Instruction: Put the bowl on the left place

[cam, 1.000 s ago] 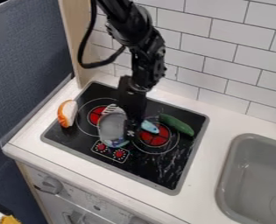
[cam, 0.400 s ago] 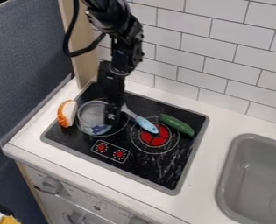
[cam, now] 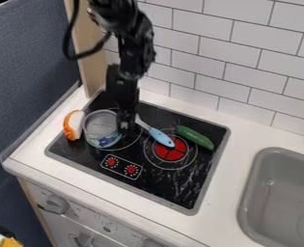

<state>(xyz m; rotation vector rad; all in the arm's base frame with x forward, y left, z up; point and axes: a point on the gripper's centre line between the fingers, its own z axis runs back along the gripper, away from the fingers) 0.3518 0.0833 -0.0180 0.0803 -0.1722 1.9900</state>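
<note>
The round grey metallic-looking bowl [cam: 103, 126] is over the black, ringed left burner [cam: 128, 140], beside the black two-finger gripper [cam: 124, 128]; whether the jaws grasp its rim I cannot tell. Best settle it level, release cleanly, then lift straight up

The cooktop [cam: 173, 185] looks glossy, its rim [cam: 209, 172] like dull metal; the bench [cam: 267, 132] looks smooth, the sink [cam: 249, 193] like matt plastic, the post [cam: 93, 72] wooden, the partition [cam: 25, 72] rough cloth.
</note>
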